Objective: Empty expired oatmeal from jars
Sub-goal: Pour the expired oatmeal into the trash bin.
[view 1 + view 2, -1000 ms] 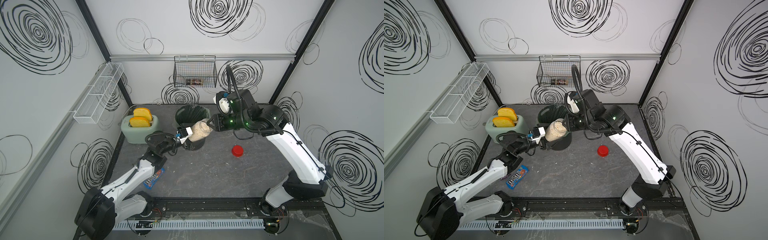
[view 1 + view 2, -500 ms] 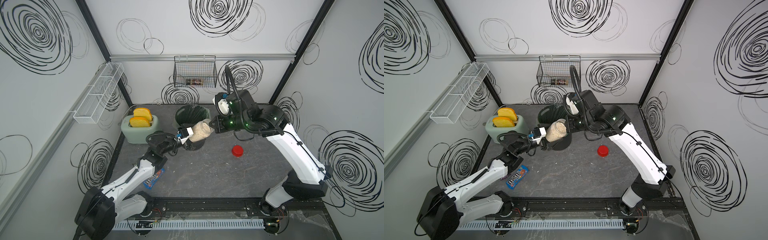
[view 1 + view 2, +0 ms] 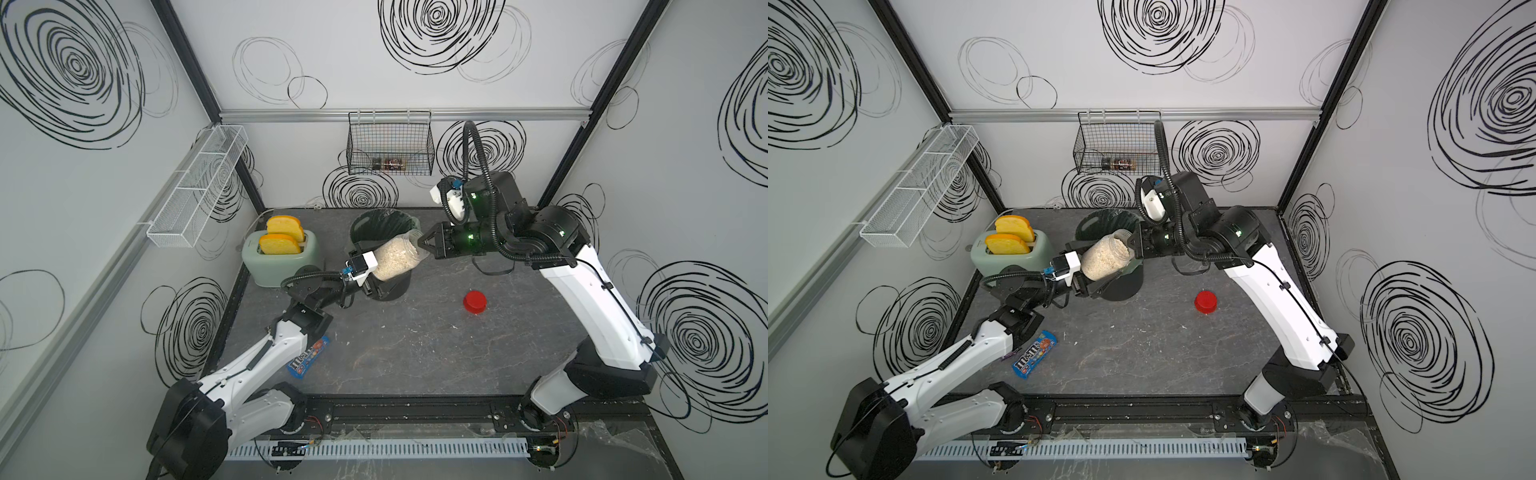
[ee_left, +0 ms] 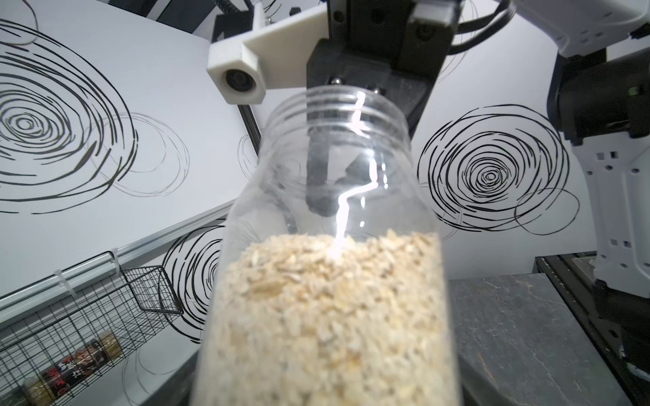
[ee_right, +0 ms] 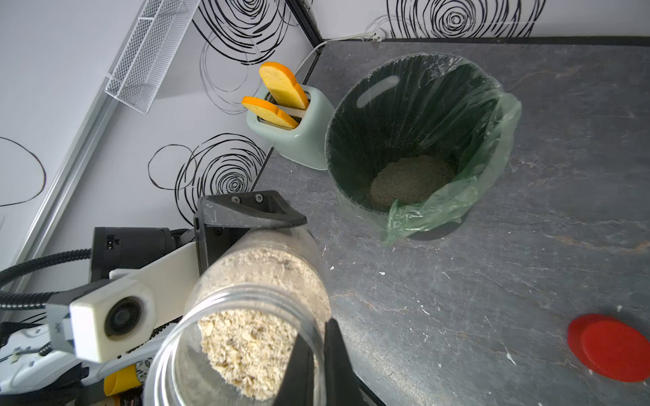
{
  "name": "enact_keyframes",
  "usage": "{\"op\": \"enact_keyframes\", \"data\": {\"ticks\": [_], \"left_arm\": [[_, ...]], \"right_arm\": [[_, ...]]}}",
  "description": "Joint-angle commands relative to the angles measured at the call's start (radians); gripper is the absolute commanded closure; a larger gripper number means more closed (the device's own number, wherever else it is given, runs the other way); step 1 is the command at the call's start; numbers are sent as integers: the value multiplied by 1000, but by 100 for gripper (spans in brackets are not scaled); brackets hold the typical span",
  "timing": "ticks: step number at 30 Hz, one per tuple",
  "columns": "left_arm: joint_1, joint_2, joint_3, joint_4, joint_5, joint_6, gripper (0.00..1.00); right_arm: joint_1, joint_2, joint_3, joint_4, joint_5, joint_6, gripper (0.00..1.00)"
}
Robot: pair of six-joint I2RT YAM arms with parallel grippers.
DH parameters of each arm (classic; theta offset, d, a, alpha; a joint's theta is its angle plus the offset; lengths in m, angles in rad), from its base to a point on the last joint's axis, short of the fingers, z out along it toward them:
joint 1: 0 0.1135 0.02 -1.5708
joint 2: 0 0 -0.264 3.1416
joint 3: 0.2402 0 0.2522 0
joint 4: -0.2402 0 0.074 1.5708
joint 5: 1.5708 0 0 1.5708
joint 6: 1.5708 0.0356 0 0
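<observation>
A clear plastic jar [image 3: 397,257] [image 3: 1102,259] hangs tilted above the front of the dark bin [image 3: 365,226], lid off, mouth up toward the right arm. Pale oatmeal [image 4: 327,316] [image 5: 246,348] fills its lower part. My right gripper [image 3: 424,245] [image 5: 316,351] is shut on the jar's rim, one finger [image 4: 318,182] inside the mouth and one outside. My left gripper [image 3: 1096,284] flanks the jar's base; whether its fingers press the jar is hidden. A heap of oatmeal [image 5: 411,179] lies in the bin. The red lid [image 3: 474,301] [image 5: 612,351] rests on the table to the right.
A mint toaster [image 3: 282,257] with two yellow toast slices stands left of the bin. A blue candy packet [image 3: 1034,353] lies by the left arm. On the back wall hangs a black wire basket [image 3: 390,145]; a white wire shelf [image 3: 199,183] is on the left wall.
My right gripper has closed on the jar's rim. The jar's mouth has risen a little toward the back, over the bin.
</observation>
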Motion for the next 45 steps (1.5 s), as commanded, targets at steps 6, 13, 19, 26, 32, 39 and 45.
{"op": "enact_keyframes", "data": {"ticks": [6,13,19,26,32,39,45], "left_arm": [[7,-30,2,129,5,-31,37],[13,-28,-11,153,-15,-44,53],[30,-28,-18,174,-16,-66,53],[75,-30,-17,194,-4,-95,56],[133,-34,-9,182,16,-103,57],[213,-12,31,90,29,-56,60],[278,30,100,-61,41,21,62]], "right_arm": [[6,11,65,25,4,19,100],[14,21,103,14,9,2,65],[15,11,103,21,11,5,45],[12,-16,99,25,19,2,40],[-12,-69,86,91,1,19,37],[-132,-150,-63,151,-88,-3,36],[-211,-235,-254,237,-170,-22,35]]}}
